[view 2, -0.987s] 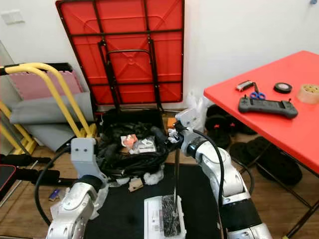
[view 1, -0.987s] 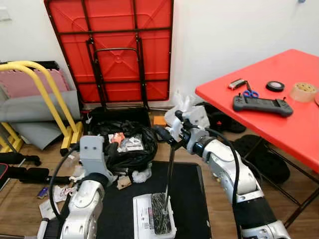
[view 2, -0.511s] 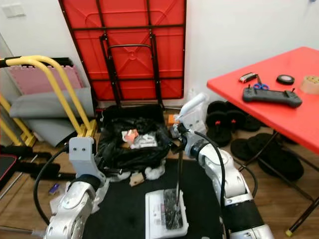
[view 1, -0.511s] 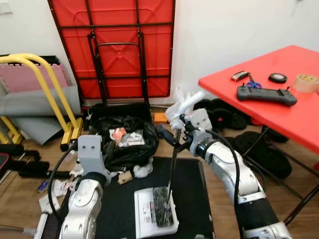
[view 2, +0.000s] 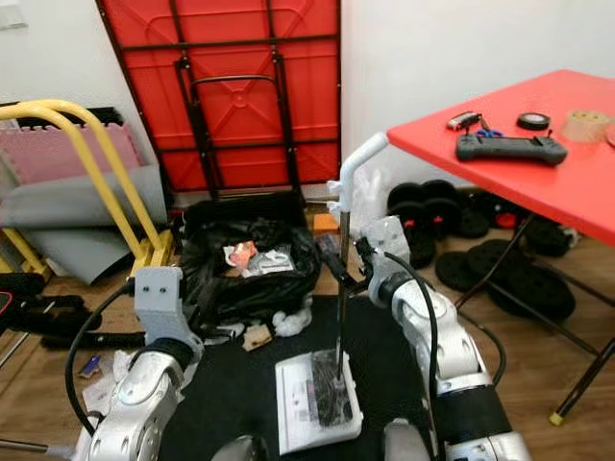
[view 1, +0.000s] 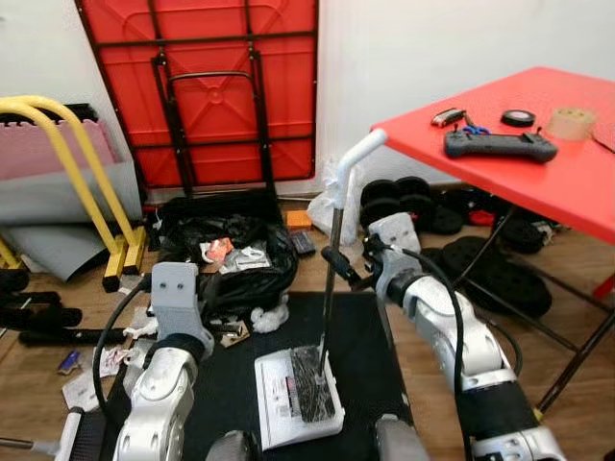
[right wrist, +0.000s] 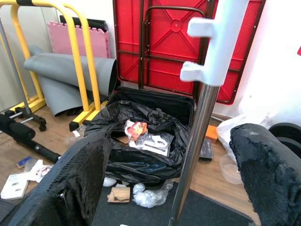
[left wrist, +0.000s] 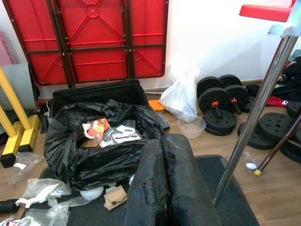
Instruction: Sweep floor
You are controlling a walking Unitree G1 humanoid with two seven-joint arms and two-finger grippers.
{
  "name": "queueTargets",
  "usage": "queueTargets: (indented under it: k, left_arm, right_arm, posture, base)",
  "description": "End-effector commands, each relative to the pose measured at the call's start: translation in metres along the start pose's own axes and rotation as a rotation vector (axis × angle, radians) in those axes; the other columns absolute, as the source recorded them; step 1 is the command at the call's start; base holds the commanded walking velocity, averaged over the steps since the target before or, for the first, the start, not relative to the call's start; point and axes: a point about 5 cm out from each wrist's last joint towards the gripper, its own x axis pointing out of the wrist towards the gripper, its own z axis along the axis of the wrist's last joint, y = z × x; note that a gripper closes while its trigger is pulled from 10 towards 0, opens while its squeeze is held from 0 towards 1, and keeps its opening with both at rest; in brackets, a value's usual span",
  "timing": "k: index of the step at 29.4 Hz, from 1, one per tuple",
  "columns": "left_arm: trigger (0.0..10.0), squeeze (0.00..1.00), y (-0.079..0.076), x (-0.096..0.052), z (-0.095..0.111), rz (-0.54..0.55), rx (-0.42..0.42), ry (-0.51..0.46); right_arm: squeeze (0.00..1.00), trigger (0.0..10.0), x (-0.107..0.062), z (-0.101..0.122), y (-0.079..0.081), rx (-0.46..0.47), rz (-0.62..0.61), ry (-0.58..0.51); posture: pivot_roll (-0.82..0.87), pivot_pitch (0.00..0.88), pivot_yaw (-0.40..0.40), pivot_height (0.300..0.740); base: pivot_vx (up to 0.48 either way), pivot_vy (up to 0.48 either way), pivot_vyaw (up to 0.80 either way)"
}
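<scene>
On the floor, biggest first:
Red table (view 1: 567, 173): right of the robot.
Mat (view 1: 370, 370): black, under the dustpan.
Trash bag (view 1: 231, 264): open, just beyond the mat.
Dustpan (view 1: 296, 396): handle (view 1: 333, 259) was clamped a second ago, now stands loose.
Right gripper (right wrist: 188, 155): spread wide, pole between the fingers, so it's letting go.
Left gripper (left wrist: 164, 183): pinched together, empty.

Red table (view 1: 538, 182), black mat (view 1: 375, 370)
</scene>
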Motion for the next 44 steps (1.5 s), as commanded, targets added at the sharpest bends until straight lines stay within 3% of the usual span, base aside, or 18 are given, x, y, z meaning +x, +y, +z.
queueTargets:
  k: [1, 15, 19, 25, 29, 30, 31, 32, 33, 34, 35, 36, 42, 44]
  left_arm:
    - [10.0, 0.0, 0.004, -0.001, -0.001, 0.036, 0.018, 0.015]
    - [10.0, 0.0, 0.006, -0.002, -0.001, 0.034, 0.025, 0.019]
    - [10.0, 0.0, 0.003, -0.005, 0.002, 0.014, 0.041, 0.02]
    - [10.0, 0.0, 0.0, -0.009, 0.005, -0.011, 0.049, 0.017]
    - [10.0, 0.0, -0.011, -0.019, 0.009, -0.08, 0.054, 0.016]
    - [10.0, 0.0, -0.024, -0.028, 0.012, -0.178, 0.056, 0.018]
    - [10.0, 0.0, -0.024, -0.028, 0.012, -0.178, 0.056, 0.018]
    - [10.0, 0.0, -0.039, -0.039, 0.015, -0.295, 0.055, 0.024]
    - [10.0, 0.0, -0.039, -0.039, 0.015, -0.295, 0.055, 0.024]
    - [10.0, 0.0, -0.052, -0.052, 0.018, -0.393, 0.047, 0.036]
    - [10.0, 0.0, -0.052, -0.052, 0.018, -0.393, 0.047, 0.036]
    - [10.0, 0.0, -0.06, -0.063, 0.019, -0.449, 0.046, 0.053]
    - [10.0, 0.0, -0.063, -0.069, 0.019, -0.47, 0.047, 0.063]
    - [10.0, 0.0, -0.065, -0.087, 0.021, -0.457, 0.089, 0.065]
  right_arm:
    - [0.0, 10.0, 0.001, -0.001, -0.004, -0.002, -0.026, 0.015]
    - [0.0, 10.0, 0.002, -0.005, -0.017, 0.016, -0.106, 0.036]
    - [0.0, 10.0, 0.005, -0.01, -0.03, 0.052, -0.163, 0.047]
    - [0.0, 10.0, 0.008, -0.013, -0.037, 0.076, -0.176, 0.054]
    - [0.0, 10.0, 0.013, -0.013, -0.041, 0.069, -0.174, 0.061]
    - [0.0, 10.0, 0.014, -0.015, -0.042, 0.063, -0.17, 0.071]
    - [0.0, 10.0, 0.014, -0.015, -0.042, 0.063, -0.17, 0.071]
    - [0.0, 10.0, 0.016, -0.019, -0.043, 0.058, -0.171, 0.088]
    - [0.0, 10.0, 0.016, -0.019, -0.043, 0.058, -0.171, 0.088]
    - [0.0, 10.0, 0.018, -0.021, -0.044, 0.058, -0.173, 0.102]
    - [0.0, 10.0, 0.018, -0.021, -0.044, 0.058, -0.173, 0.102]
    - [0.0, 10.0, 0.022, -0.021, -0.042, 0.039, -0.168, 0.109]
    - [0.0, 10.0, 0.025, -0.02, -0.041, 0.025, -0.164, 0.112]
    - [0.0, 10.0, 0.036, -0.007, -0.031, -0.016, -0.112, 0.072]
  posture:
    - [-0.14, 0.0, 0.012, 0.585]
    - [-0.13, 0.0, 0.016, 0.54]
    - [-0.11, 0.0, 0.023, 0.525]
    - [-0.09, 0.0, 0.017, 0.515]
    - [-0.08, 0.043, 0.014, 0.505]
    - [-0.06, 0.095, 0.01, 0.5]
    - [-0.06, 0.095, 0.01, 0.5]
    - [-0.05, 0.133, 0.013, 0.495]
    - [-0.05, 0.133, 0.013, 0.495]
    - [-0.03, 0.162, 0.016, 0.49]
    - [-0.03, 0.162, 0.016, 0.49]
    - [-0.02, 0.201, 0.021, 0.485]
    - [-0.02, 0.201, 0.021, 0.48]
    - [0.0, 0.291, 0.027, 0.47]
  base:
    - [0.0, 0.0, 0.0]
    - [0.0, 0.0, 0.0]
    - [0.0, 0.0, 0.0]
    - [0.0, 0.0, 0.0]
    - [0.0, 0.0, 0.0]
    - [0.0, 0.0, 0.0]
    - [0.0, 0.0, 0.0]
    - [0.0, 0.0, 0.0]
    - [0.0, 0.0, 0.0]
    - [0.0, 0.0, 0.0]
    - [0.0, 0.0, 0.0]
    - [0.0, 0.0, 0.0]
    - [0.0, 0.0, 0.0]
    - [0.0, 0.0, 0.0]
